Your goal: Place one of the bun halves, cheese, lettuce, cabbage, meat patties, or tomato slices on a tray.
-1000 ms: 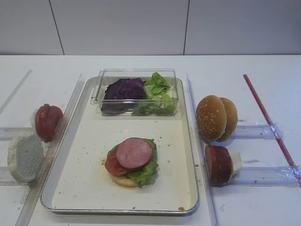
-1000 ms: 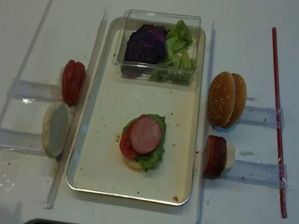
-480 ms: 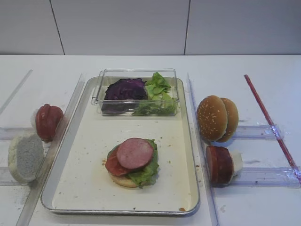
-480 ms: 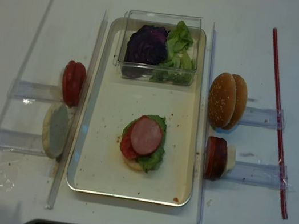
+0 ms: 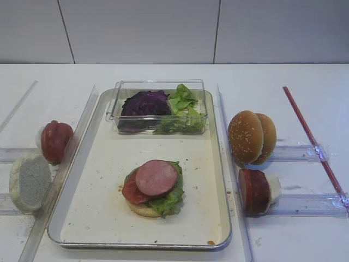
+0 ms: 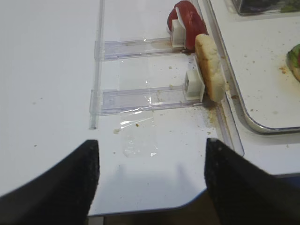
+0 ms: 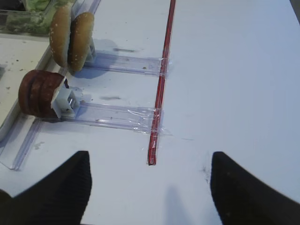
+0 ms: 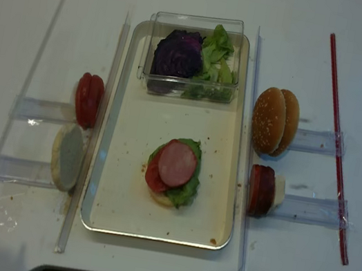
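On the silver tray [image 5: 98,202] lies a stack: a pale bun half, a tomato slice [image 5: 131,192], lettuce [image 5: 170,199] and a meat patty [image 5: 156,177] on top. Sesame bun halves [image 5: 251,136] and meat patties [image 5: 253,190] stand on edge in racks to the tray's right. To its left stand tomato slices [image 5: 55,141] and a pale bun half [image 5: 30,180]. No cheese is in view. My right gripper [image 7: 149,187] hangs open over bare table near the red strip. Near the table's front left edge my left gripper [image 6: 150,180] is open and holds nothing.
A clear plastic box [image 5: 158,87] at the tray's far end holds purple cabbage [image 5: 144,102] and lettuce leaves [image 5: 182,103]. Clear acrylic rails [image 5: 232,164] run along both sides of the tray. A red strip [image 5: 311,139] lies at the far right.
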Robot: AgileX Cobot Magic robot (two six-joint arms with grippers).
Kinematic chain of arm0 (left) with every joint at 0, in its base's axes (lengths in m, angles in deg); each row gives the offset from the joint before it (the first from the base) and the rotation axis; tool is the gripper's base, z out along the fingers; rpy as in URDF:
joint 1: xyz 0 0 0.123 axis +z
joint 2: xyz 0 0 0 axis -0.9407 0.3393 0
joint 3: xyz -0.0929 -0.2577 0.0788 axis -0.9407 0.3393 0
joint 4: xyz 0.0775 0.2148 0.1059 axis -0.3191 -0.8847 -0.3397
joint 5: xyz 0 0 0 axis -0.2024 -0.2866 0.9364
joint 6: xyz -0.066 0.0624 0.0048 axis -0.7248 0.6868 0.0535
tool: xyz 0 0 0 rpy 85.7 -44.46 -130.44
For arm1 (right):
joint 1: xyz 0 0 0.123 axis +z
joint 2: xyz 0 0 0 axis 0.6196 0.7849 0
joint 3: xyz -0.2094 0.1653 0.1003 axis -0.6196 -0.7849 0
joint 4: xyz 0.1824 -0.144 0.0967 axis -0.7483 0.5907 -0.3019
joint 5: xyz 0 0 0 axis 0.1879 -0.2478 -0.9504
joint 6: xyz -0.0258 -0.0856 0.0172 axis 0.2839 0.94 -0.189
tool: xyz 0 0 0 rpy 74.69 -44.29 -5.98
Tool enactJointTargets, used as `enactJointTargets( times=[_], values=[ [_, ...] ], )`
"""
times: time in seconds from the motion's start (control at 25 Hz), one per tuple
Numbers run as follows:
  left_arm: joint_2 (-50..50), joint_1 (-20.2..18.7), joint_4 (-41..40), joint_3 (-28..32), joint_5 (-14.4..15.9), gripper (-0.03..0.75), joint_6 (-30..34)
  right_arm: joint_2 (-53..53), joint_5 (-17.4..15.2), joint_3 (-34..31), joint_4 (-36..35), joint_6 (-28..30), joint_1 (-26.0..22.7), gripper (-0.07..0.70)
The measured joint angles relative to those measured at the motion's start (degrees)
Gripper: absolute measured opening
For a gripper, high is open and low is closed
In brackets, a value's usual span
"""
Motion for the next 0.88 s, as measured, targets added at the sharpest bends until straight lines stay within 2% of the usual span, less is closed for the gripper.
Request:
enactJointTargets(
  times=[0.88],
  values=[
    [0.00, 0.00, 0.00, 0.00, 0.00, 0.440, 0.00, 0.00, 0.00, 0.00, 0.00, 0.00, 0.00, 0.531]
  ],
)
